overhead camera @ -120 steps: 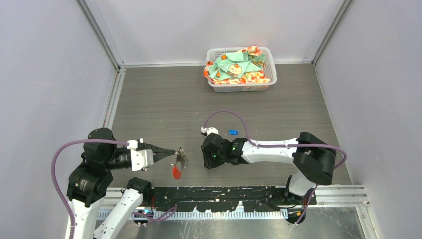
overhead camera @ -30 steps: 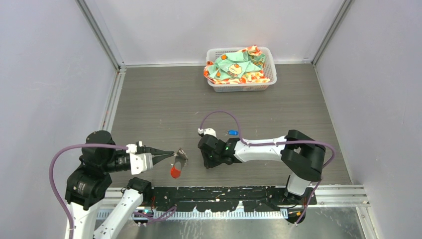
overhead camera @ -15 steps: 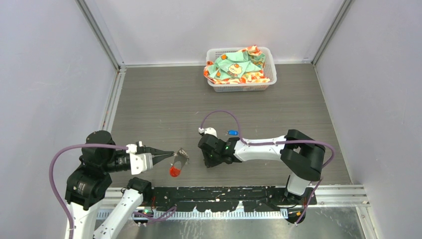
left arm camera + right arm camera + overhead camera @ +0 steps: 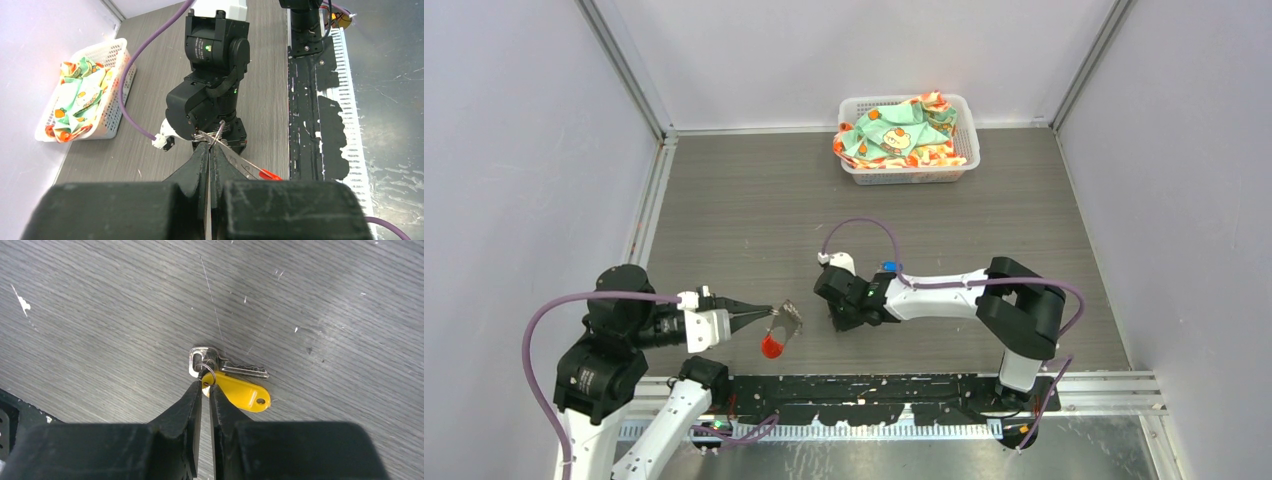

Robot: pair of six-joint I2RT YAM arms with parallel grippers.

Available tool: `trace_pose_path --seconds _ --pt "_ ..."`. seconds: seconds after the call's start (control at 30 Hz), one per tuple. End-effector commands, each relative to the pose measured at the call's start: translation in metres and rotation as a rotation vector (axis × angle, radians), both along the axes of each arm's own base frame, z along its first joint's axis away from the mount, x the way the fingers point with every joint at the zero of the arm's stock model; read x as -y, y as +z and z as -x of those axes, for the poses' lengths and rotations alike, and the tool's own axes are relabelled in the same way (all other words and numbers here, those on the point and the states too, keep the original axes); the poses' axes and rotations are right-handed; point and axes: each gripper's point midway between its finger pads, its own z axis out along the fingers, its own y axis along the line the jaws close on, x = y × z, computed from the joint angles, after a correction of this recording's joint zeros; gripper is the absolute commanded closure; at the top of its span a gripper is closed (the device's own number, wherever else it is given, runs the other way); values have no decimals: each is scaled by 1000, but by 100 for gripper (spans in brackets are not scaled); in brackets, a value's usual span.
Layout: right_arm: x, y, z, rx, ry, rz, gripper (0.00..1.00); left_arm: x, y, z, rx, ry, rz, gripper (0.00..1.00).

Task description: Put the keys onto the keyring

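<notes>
My left gripper (image 4: 771, 311) is shut on the keyring (image 4: 790, 314) and holds it above the table. The ring's red tag (image 4: 771, 346) hangs below it. In the left wrist view the fingertips (image 4: 201, 148) pinch the grey ring (image 4: 214, 137), and the red tag (image 4: 270, 174) trails to the right. My right gripper (image 4: 841, 321) points down at the table, to the right of the keyring. In the right wrist view its tips (image 4: 205, 388) are closed on the ring end of the yellow-tagged key (image 4: 243, 392), which lies on the table. The blue-tagged key (image 4: 890, 267) lies beside the right arm.
A white basket (image 4: 856, 172) holding patterned cloth (image 4: 899, 130) stands at the back of the table, and also shows in the left wrist view (image 4: 114, 105). A purple cable (image 4: 859, 224) loops above the right wrist. The black base rail (image 4: 904, 392) runs along the near edge.
My right gripper has shifted a little lower. The left gripper still holds the keyring, and its red tag has swung slightly.
</notes>
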Motion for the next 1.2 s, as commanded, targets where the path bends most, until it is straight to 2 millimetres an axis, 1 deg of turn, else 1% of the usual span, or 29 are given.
trace_pose_path --seconds 0.0,0.07,0.17,0.2,0.27,0.37,0.5,0.6,0.77,0.8,0.87,0.93,1.0,1.07,1.17 --pt "4 2 -14 40 -59 49 85 -3 12 5 61 4 9 100" --pt "3 3 -16 51 -66 50 88 -3 11 5 62 4 7 100" --pt "3 8 -20 79 -79 58 98 -4 11 6 63 4 6 100" --pt "2 11 -21 88 -79 57 99 -4 10 7 60 5 4 100" --pt "0 16 -22 112 -78 52 99 -4 10 7 57 4 2 100" --pt "-6 29 -24 146 -68 1 99 -4 8 8 52 3 -2 100" --pt "-6 41 -24 178 -46 -45 99 -5 5 8 44 5 -6 100" --pt "-4 46 -23 188 -29 -50 99 -5 4 8 45 6 -7 100" --pt "-4 46 -20 181 -15 -58 98 -5 4 8 45 6 -7 100" --pt "-7 44 -17 166 -8 -67 92 -5 4 9 45 6 -7 100" --pt "-12 39 -15 140 -5 -69 75 -5 4 8 46 5 -8 100" --pt "-15 32 -12 115 0 -57 63 -5 4 8 47 5 -7 100" --pt "-18 25 -11 98 1 -44 58 -5 5 8 51 6 -8 100" --pt "-17 21 -13 97 -7 -29 57 -5 5 8 51 7 -9 100" --pt "-15 20 -15 111 -11 -20 57 -6 5 9 53 7 -9 100"
